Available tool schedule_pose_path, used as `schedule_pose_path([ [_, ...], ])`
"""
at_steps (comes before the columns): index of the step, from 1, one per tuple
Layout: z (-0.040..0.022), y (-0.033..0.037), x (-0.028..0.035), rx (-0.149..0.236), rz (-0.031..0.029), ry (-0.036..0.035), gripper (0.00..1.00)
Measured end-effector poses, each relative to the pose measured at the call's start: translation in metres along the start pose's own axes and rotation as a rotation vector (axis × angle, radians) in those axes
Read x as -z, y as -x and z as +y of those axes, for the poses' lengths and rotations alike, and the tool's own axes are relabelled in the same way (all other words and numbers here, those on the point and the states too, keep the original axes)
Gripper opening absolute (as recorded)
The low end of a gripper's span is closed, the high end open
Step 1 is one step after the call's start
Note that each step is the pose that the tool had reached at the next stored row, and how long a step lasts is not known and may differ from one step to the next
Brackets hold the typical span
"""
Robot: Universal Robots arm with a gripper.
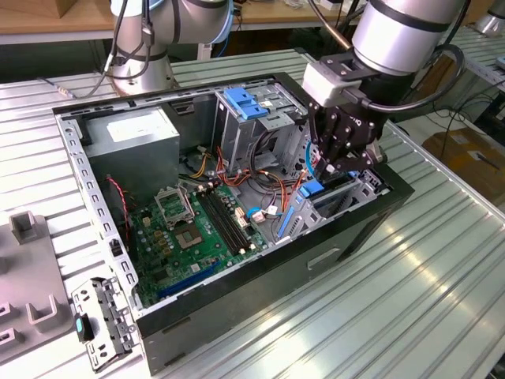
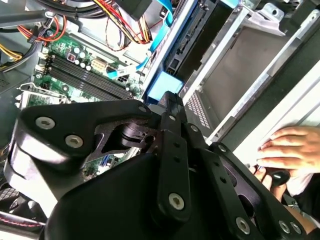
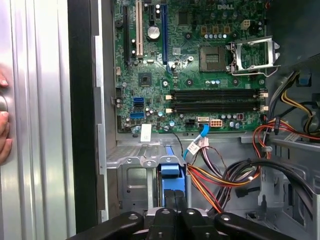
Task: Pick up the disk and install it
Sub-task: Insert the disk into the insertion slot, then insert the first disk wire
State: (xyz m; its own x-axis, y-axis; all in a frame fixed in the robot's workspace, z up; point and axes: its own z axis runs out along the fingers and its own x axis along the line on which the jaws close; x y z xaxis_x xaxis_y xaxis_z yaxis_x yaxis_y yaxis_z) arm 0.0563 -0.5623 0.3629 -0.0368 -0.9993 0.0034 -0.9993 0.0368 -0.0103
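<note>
Ribbed metal workbench (image 1: 426,300) in a workshop, open computer case (image 1: 260,316) lying on its side, motherboard (image 1: 189,229) face-up. At the exterior view's right, gripper (image 1: 341,172) down inside the case over the drive bay (image 1: 371,188). Fingers drawn together with no gap to be seen in the first wrist view, tips hard against the end of the disk (image 1: 313,189). Pinching a thin tab or merely pressing: cannot be told. Stands on edge in the bay slot, just beside the red and orange cables (image 3: 220,175), apparently most of the way home. Shows as a bright blue plastic bracket end atop a dark narrow edge in both wrist views; metal face and label hidden by the bay walls. To seat well, by the look of it: push straight along the slot, keep the bracket square to the rails, stay clear of the loose cables, ease off once the bracket meets resistance. A person's hand (image 2: 287,147) resting on the bench outside the case wall, well apart from the bay.
</note>
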Motion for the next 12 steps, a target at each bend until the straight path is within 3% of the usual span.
schedule_pose_path([
  [2, 0.0000, 0.0000, -0.0032, 0.000, 0.0001, 0.0001, 0.11],
  [12, 0.0000, 0.0000, -0.0036, 0.000, 0.0001, 0.0000, 0.11],
])
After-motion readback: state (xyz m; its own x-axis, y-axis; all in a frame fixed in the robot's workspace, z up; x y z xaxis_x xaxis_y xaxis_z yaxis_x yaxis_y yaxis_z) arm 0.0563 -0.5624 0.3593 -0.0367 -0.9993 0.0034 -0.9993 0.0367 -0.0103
